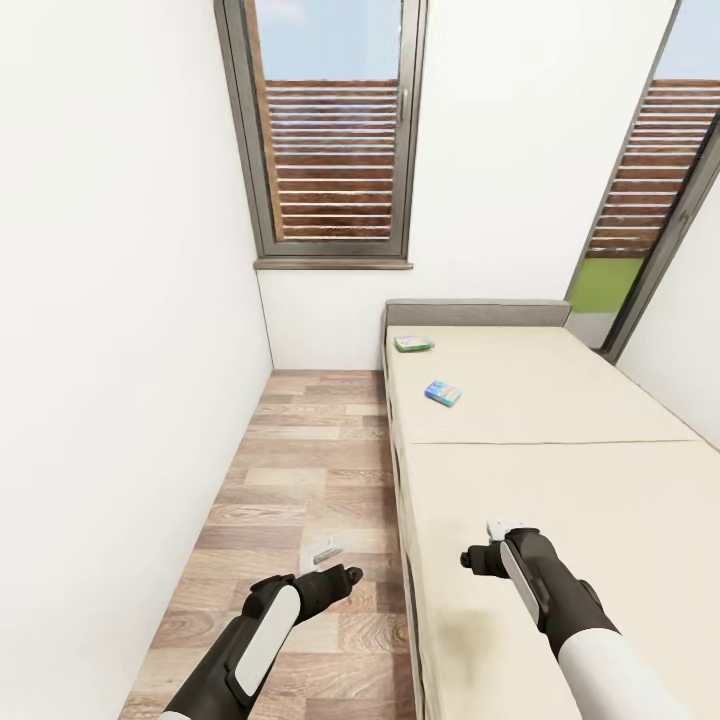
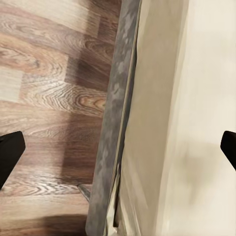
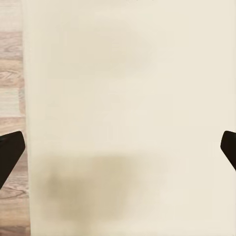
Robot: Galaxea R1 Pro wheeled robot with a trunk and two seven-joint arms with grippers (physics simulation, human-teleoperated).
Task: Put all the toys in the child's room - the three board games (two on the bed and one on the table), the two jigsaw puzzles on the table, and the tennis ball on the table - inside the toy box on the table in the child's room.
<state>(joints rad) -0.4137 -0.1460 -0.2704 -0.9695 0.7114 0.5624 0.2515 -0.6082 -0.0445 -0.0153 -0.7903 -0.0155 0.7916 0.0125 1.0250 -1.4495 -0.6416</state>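
Two board games lie on the far section of the beige bed [image 1: 540,470]: a green-edged box [image 1: 413,343] near the grey headboard and a smaller blue box [image 1: 442,392] a little nearer. My left gripper [image 1: 345,577] hangs open over the wood floor beside the bed's near end. In the left wrist view the left gripper [image 2: 118,147] has nothing between its fingers [image 2: 10,152] and looks at the bed's grey frame [image 2: 115,123]. My right gripper [image 1: 483,547] is open above the near mattress section, far from both boxes. The right gripper [image 3: 118,147] is seen over bare mattress [image 3: 128,98].
A white wall [image 1: 110,350] runs close along the left, leaving a narrow strip of wood-plank floor [image 1: 310,470] between it and the bed. A grey-framed window [image 1: 330,130] stands at the far end, and a second one [image 1: 650,180] is at the right behind the bed.
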